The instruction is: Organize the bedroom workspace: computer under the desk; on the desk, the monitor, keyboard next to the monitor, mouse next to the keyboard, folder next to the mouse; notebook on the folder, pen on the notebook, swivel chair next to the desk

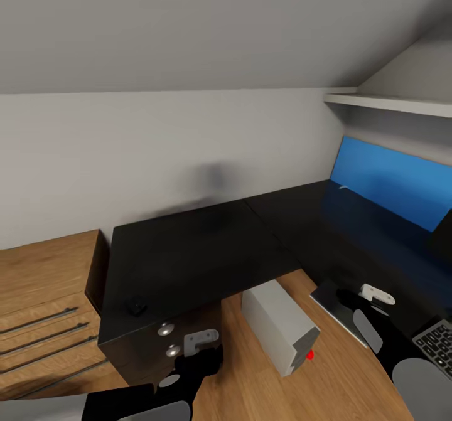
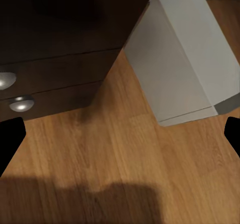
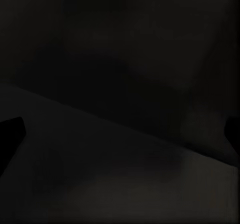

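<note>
Desk [image 1: 207,245] in glossy black takes up the middle of the head view, an L-shaped top running along the white wall and turning toward the right under a blue back panel [image 1: 392,179]. Its top is mostly bare; a tiny dark mouse [image 1: 135,308] lies near the front left corner. Below that corner are dark drawers with round silver knobs [image 1: 166,329], also seen in the left wrist view [image 2: 21,103]. To the left of the desk stands a light-wood dresser [image 1: 44,308] with long bar handles. A white wall shelf [image 1: 389,102] hangs above the blue panel.

The computer [image 1: 279,324], a light grey tower, sits on the light wood floor [image 1: 339,358] in the inner corner of the L, partly under the desk edge; the left wrist view shows its pale side [image 2: 180,58] just beside the drawer block.

At the right edge of the head view a corner of the keyboard [image 1: 436,339] shows, with greyish keys, on the desk top.

The left pincer [image 1: 188,371] hangs low in front of the drawers, over the floor, its fingers [image 2: 10,141] apart and holding nothing. The right pincer [image 1: 361,311] is over the desk's right wing near the front edge; its wrist view is almost wholly dark, with two fingertips [image 3: 11,134] spread apart at the picture's sides and nothing between them.
</note>
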